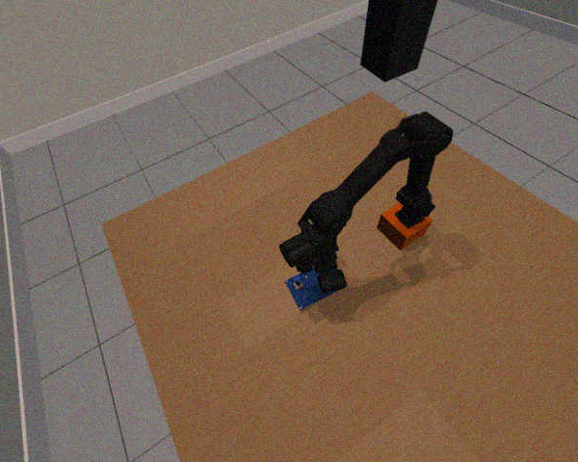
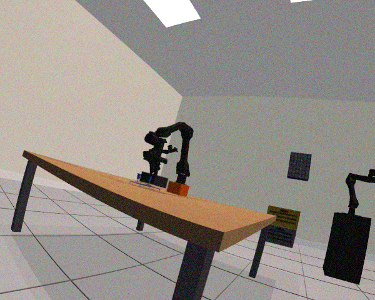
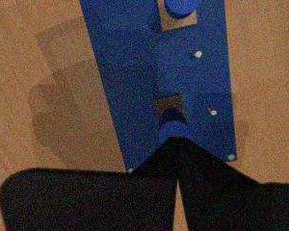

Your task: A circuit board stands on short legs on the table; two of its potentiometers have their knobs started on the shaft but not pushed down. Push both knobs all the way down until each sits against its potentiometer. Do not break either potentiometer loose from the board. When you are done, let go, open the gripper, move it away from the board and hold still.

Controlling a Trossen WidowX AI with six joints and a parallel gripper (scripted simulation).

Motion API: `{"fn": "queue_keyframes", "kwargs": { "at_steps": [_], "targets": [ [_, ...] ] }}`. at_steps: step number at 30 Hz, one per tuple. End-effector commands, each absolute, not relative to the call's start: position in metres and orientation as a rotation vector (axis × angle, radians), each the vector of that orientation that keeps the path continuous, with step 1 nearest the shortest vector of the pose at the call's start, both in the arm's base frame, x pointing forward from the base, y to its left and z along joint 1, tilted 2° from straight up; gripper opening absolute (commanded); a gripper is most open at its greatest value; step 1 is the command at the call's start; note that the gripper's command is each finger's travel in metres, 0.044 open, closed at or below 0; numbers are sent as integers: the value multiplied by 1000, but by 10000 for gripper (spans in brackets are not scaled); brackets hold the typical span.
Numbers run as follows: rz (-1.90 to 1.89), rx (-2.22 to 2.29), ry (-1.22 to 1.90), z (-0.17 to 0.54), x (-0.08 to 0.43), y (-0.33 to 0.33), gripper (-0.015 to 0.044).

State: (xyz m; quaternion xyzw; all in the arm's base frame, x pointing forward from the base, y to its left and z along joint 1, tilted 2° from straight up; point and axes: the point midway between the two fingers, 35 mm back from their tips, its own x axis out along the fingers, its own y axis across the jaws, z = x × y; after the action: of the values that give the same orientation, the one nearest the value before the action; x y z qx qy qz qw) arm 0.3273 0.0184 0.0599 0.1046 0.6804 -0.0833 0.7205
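Note:
The blue circuit board (image 1: 304,296) (image 2: 153,187) (image 3: 127,53) stands low over the table. In the wrist view, one blue knob (image 3: 173,129) stands above its potentiometer (image 3: 170,102), with a dark part between them. A second blue knob (image 3: 181,6) is cut by the top edge, over its potentiometer (image 3: 166,23); whether it is seated cannot be told. My gripper (image 3: 176,145) is shut and empty, its fingertips pointing down at the nearer knob and overlapping its edge in the wrist view. Whether they touch it cannot be told. In the top view the arm hides that side of the board.
The arm's orange base block (image 1: 404,231) (image 2: 178,189) stands on the wooden table (image 1: 239,209) (image 2: 194,213) beside the board. Small pale pins (image 3: 197,54) stick up from the board beside the potentiometers. Another arm on a black pedestal (image 2: 345,245) stands away from the table.

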Motion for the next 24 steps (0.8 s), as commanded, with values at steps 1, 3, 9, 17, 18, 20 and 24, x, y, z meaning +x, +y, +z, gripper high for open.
{"fn": "queue_keyframes", "kwargs": {
  "at_steps": [1,3,9,17,18,20,24],
  "targets": [
    [-179,229,1511,52,327,19,0],
    [-179,229,1511,49,327,19,0],
    [-179,229,1511,48,327,19,0],
    [-179,229,1511,48,327,19,0],
    [-179,229,1511,47,327,19,0],
    [-179,229,1511,47,327,19,0],
    [-179,229,1511,46,327,19,0]
  ]
}}
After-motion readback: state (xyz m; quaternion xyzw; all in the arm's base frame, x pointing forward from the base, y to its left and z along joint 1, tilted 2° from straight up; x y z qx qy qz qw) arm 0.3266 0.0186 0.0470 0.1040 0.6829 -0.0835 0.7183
